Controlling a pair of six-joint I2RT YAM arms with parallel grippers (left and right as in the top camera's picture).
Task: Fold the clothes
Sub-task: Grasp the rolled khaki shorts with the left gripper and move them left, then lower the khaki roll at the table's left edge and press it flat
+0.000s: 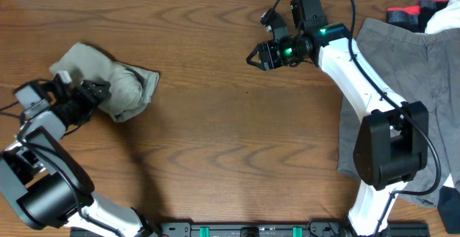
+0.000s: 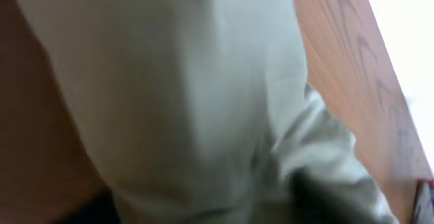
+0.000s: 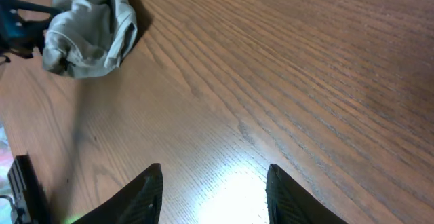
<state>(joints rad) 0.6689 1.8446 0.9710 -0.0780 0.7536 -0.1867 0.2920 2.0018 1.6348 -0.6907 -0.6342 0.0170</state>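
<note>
the khaki shorts (image 1: 115,86) lie bunched in a rumpled heap at the left of the overhead frame, on the wooden table (image 1: 215,136), not spread flat. the left gripper (image 1: 93,91) sits at the heap's left edge, its tip against the cloth. from above the fingers are lost against the fabric, and the left wrist view is filled with blurred pale cloth (image 2: 190,102) with a strip of wood at the right, but these jaws are wide open, not pinching the cloth. the right gripper (image 1: 253,57) is in the upper middle of the overhead frame, well apart from the heap and pointing left toward it, over bare wood. in the right wrist view its gripper (image 3: 213,183) shows two dark fingers at the bottom edge, set moderately apart with only table (image 3: 305,81) between them; it holds nothing. the same view shows the khaki heap (image 3: 88,27) at the upper left, far from those fingers. the grey shorts (image 1: 402,57) lie spread at the right side of the overhead frame, partly under the right arm, running from the upper right down toward the lower right edge. a red and black item (image 1: 410,13) and something white (image 1: 445,18) sit in the upper right corner, just beside the grey shorts' top edge.
</note>
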